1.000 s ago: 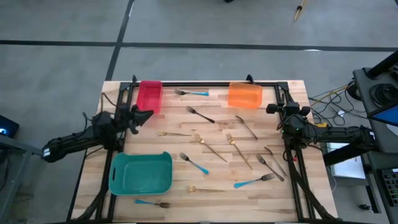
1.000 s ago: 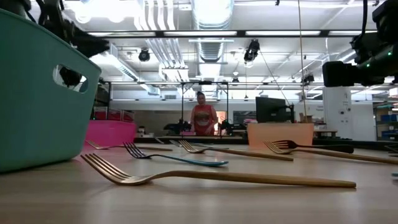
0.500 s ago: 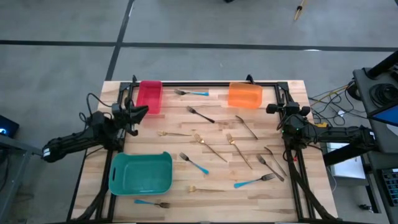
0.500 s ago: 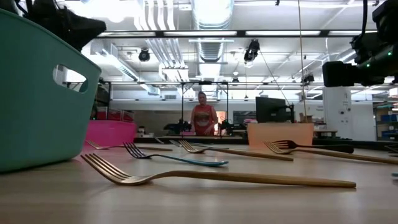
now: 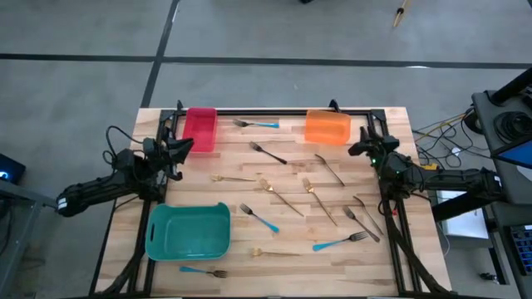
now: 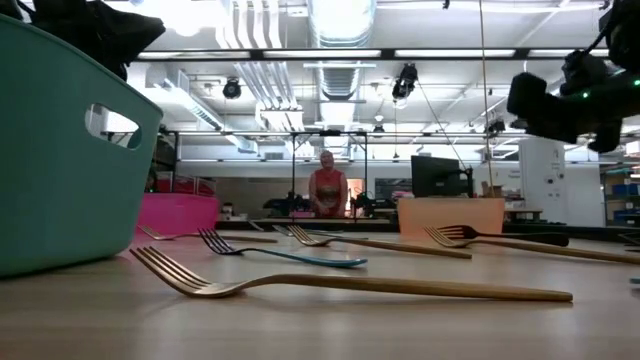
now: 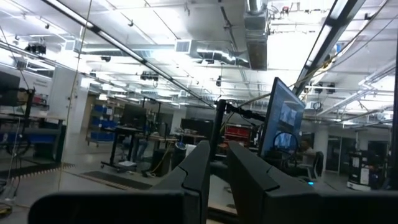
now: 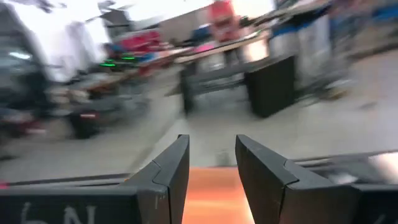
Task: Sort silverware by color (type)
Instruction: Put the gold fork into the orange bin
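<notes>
About a dozen thin forks lie flat on the wooden table: blue-handled ones, dark ones, and gold ones. My left gripper hovers at the table's left side beside the red bin, its fingers a narrow gap apart and empty. My right gripper hangs in the air near the orange bin, open and empty.
A teal bin stands at the near left and fills the low view's left side. A black frame runs along the far edge. A person stands far behind the table. Bare wood lies between the forks.
My left gripper has drawn back toward the table's left and far side, alongside the red bin, and has risen. My right gripper has swung out toward the table's left, closer to the orange bin. No fork has moved.
</notes>
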